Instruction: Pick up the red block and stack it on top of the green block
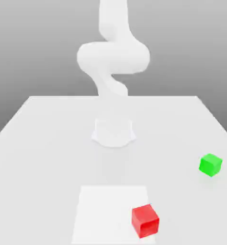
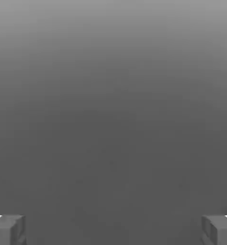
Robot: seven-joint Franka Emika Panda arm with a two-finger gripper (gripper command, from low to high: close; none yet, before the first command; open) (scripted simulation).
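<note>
Going from the exterior view's left to its right, we begin with the pale table, whose far edge runs straight across behind the arm and whose sides spread wider toward us. Next we come to a bright white rectangle on the near part of the table, in front of the arm's base. Above it in the exterior view, and farther back, we see the white robot arm, rising from its base with a broad, rounded bend partway up and running out through the top of the picture. In the hand view we see the gripper with its two grey fingers standing wide apart and a bare gap between them, so we call the claw wide, with no block in its grasp. Behind the fingers we see a smooth grey background, lighter toward one edge.

Farther to the exterior view's right we find the red block, down at the near part of the table. It overlaps the right-hand border of the white rectangle and sits turned at an angle to it, its upper face showing a brighter red than the face toward us. Last, toward the exterior view's right edge, we see the green block, also turned at an angle, over the pale table surface. It is farther back than the red block, and the two stand well apart
</note>
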